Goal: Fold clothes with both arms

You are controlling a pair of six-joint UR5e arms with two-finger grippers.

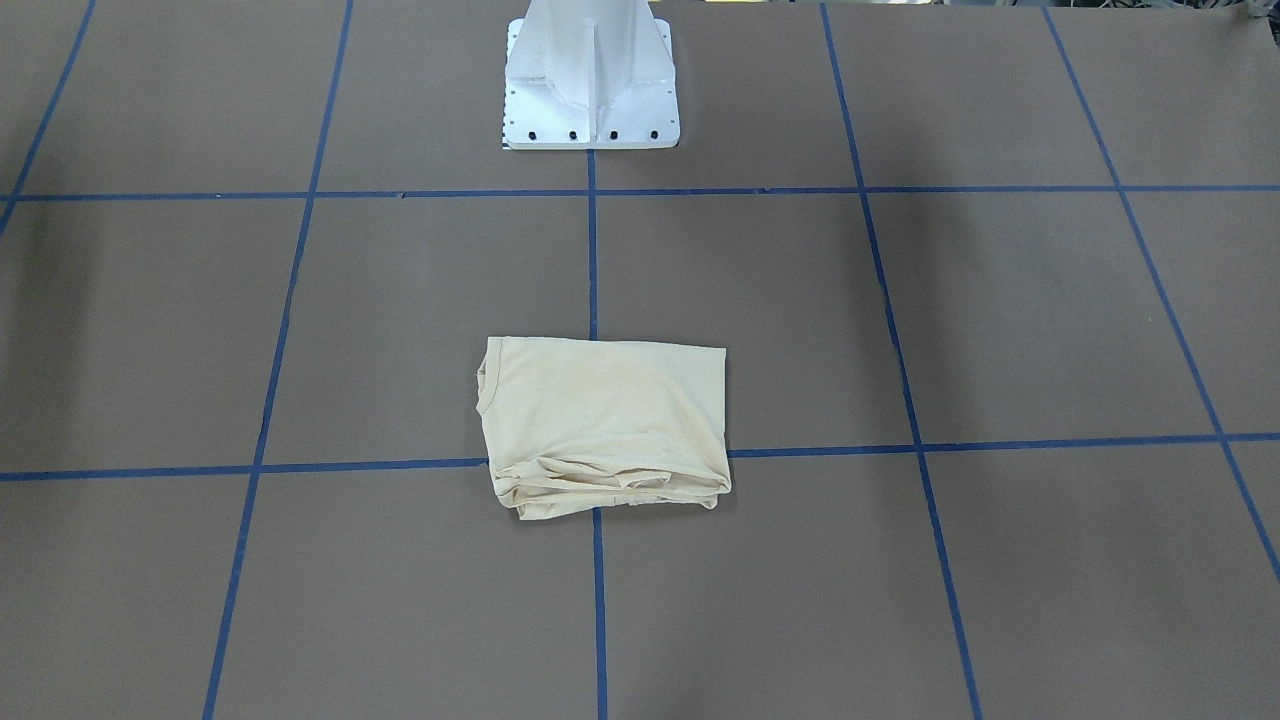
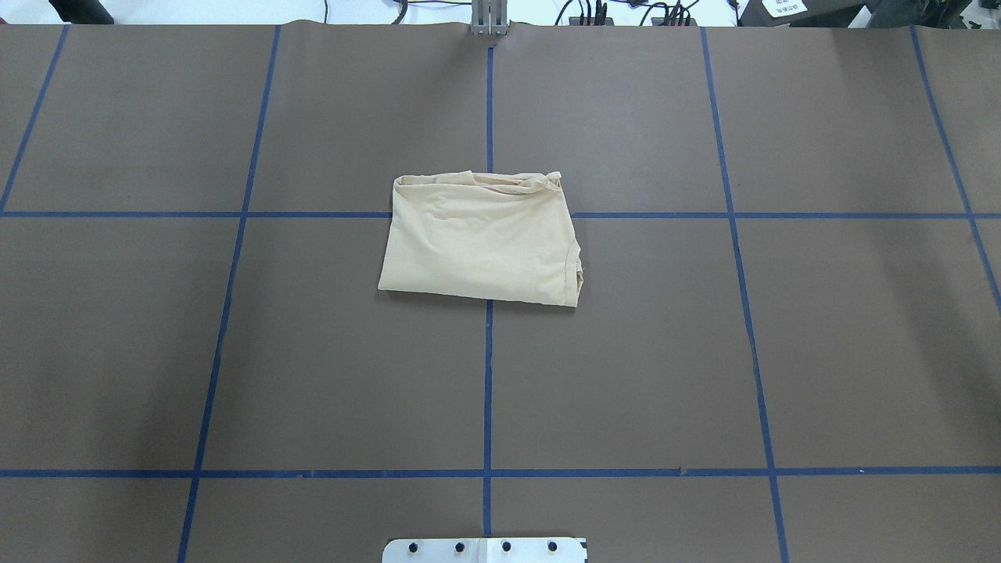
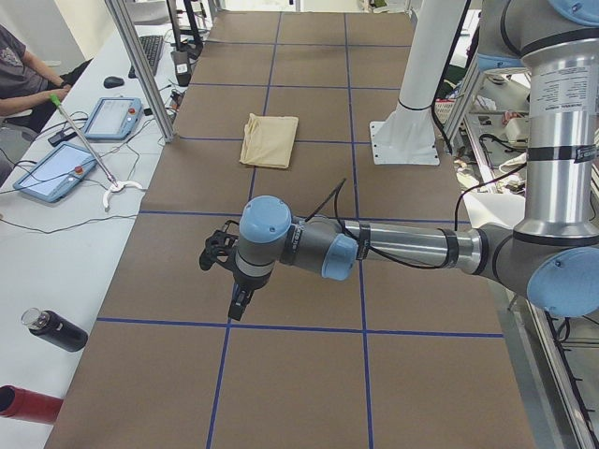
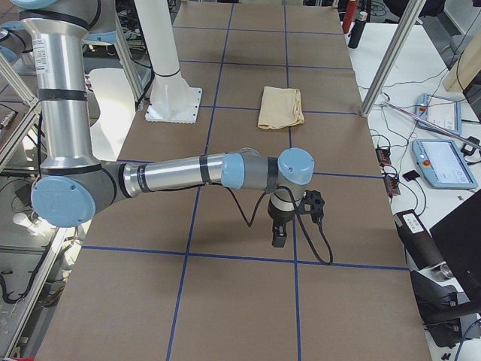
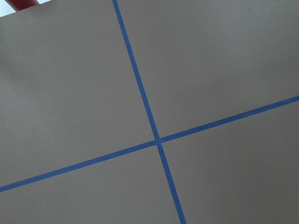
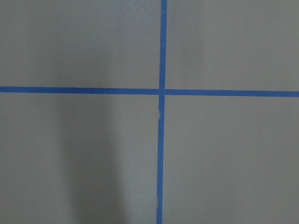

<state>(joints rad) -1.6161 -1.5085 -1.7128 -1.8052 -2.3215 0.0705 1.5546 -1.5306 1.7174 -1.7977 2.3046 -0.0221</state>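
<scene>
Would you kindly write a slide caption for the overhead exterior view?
Folded cream T-shirt lying on the brown table, across its blue tape lines.

You have one T-shirt [image 2: 481, 238] on one table [image 2: 313, 352]. Count two arms, the left arm [image 3: 402, 248] and the right arm [image 4: 180, 173]. Each carries one gripper, so two in all: the left gripper [image 3: 241, 302] and the right gripper [image 4: 279, 235]. There is one white pedestal [image 1: 590, 90]. The overhead view shows five lengthwise blue tape lines [image 2: 489, 375] and two crosswise. On your bench sit two tablets [image 3: 114, 119], one black bottle [image 3: 54, 329], one red bottle [image 3: 23, 404], one keyboard [image 3: 150, 51] and one mouse [image 3: 112, 82].
</scene>
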